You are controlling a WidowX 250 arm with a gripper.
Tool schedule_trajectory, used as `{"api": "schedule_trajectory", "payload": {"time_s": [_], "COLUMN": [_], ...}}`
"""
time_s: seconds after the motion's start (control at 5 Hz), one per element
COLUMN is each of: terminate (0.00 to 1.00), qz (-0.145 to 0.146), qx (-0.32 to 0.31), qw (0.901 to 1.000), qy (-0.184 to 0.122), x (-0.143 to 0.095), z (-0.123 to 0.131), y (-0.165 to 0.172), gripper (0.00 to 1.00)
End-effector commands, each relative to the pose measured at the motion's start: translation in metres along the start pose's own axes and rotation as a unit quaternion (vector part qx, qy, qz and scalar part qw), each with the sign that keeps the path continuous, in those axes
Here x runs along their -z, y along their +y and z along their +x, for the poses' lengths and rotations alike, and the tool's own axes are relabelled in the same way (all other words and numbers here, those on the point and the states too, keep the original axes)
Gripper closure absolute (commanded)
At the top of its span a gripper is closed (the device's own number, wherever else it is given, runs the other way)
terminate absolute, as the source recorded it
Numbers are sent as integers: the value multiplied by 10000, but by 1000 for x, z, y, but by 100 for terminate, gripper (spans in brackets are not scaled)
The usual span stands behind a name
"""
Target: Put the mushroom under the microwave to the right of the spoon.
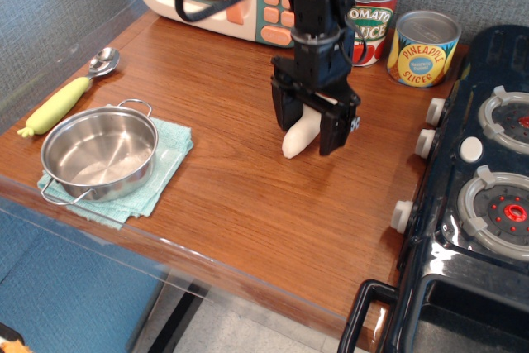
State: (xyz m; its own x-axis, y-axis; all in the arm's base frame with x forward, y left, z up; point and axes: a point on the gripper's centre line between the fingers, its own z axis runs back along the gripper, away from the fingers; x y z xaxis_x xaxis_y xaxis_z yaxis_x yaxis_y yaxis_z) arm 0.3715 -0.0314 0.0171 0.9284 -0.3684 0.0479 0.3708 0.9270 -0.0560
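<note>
Grasp underway: black gripper (310,128), jaws spread astride cream-white toy mushroom (299,133); best to seat lower, pinch stem squarely before lifting.

I see a steel pot (99,153) sitting on a teal cloth (161,173) at the counter's left front. Two cans, tomato sauce (370,16) and pineapple slices (423,48), stand at the back beside a toy stove (479,204).

Bright, even light, sharp pic w/ soft shadows; glare on pot (99,153) & stove (463,229).
</note>
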Motion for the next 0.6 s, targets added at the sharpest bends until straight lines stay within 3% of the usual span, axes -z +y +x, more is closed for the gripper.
{"api": "schedule_trajectory", "payload": {"time_s": [0.0,0.2,0.4], "terminate": [0,0,0], "qz": [142,285,403], "qx": [-87,-73,-469], "qw": [9994,9960,9909], "qy": [-308,-848,-1194], "x": [-22,-63,-90], "z": [0,4,-2], "y": [11,20,50], "gripper": [100,100,100]}}
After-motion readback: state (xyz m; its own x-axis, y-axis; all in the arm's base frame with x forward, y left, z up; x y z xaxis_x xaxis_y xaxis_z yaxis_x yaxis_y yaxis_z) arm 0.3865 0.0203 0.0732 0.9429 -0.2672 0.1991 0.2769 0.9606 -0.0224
